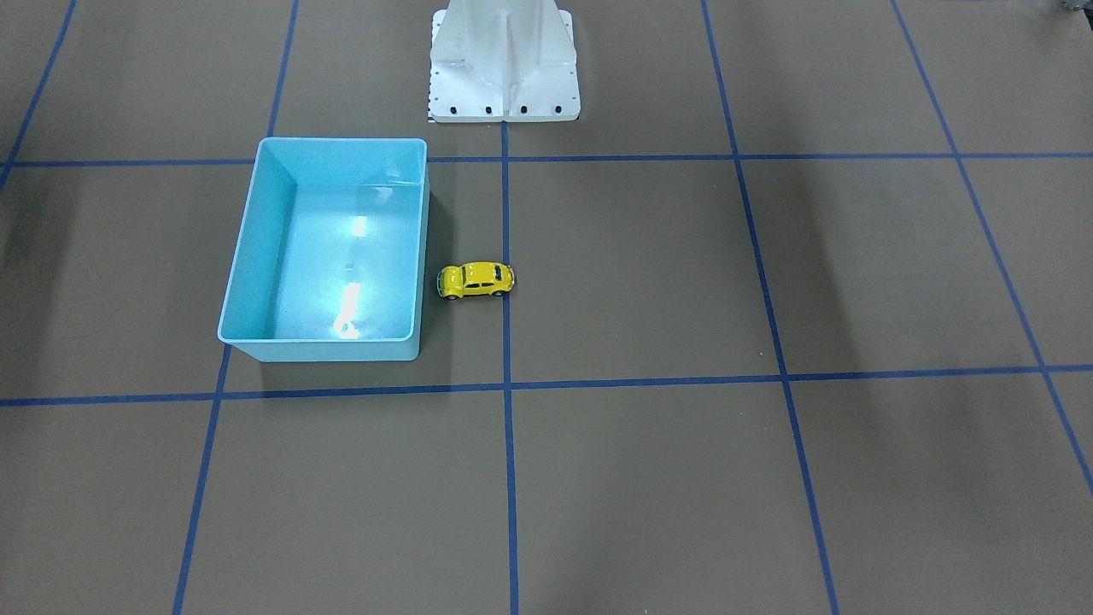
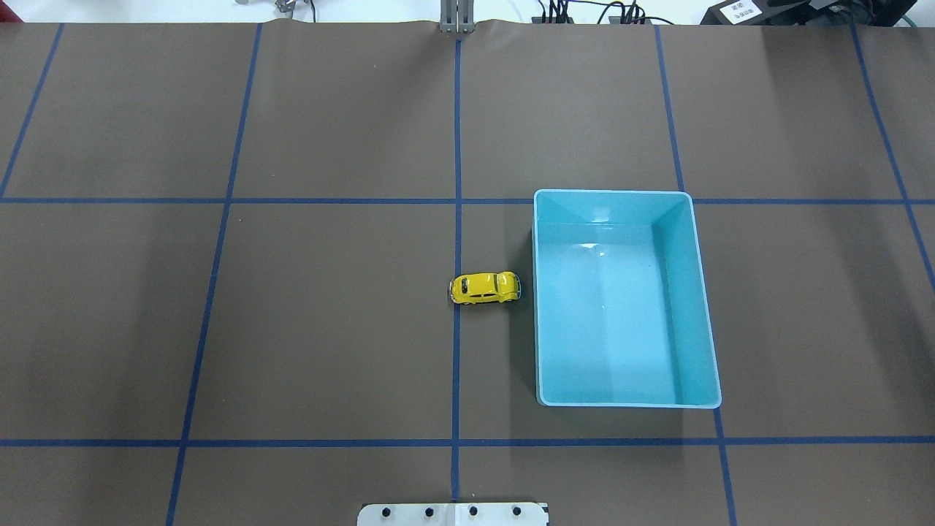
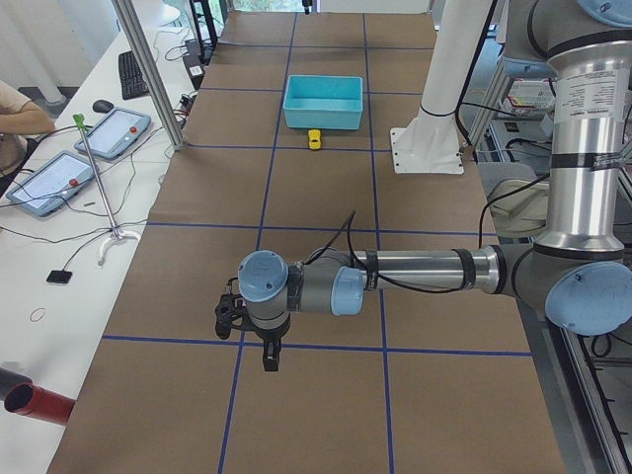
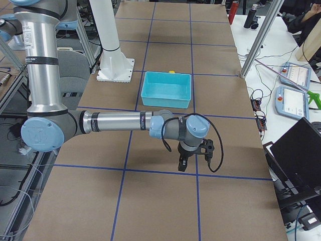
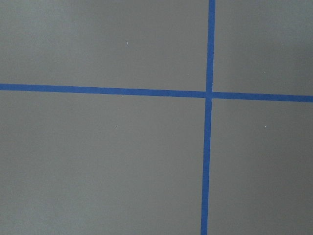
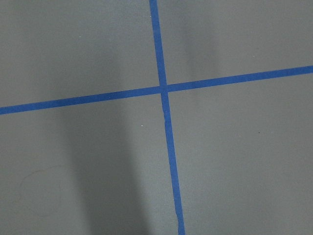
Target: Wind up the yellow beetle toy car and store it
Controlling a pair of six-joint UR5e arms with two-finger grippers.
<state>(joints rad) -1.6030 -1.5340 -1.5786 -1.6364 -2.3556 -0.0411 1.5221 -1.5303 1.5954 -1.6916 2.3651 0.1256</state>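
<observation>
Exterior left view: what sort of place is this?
Probably a robotics lab cell: silver-and-blue left robot arm over a brown paper-covered table gridded with blue tape, grey touchscreen teach pendants on a white bench.

One yellow beetle toy car [image 1: 476, 279], one light-blue bin [image 1: 260, 248], two robot arms [image 3: 415, 272] [image 4: 115, 122], one white pedestal [image 1: 505, 77].

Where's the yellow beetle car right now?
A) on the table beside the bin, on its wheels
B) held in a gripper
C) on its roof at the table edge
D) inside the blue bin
A: the yellow beetle toy car stands on its wheels on the table, close beside the outer wall of the light-blue bin, which has nothing in it.
</observation>
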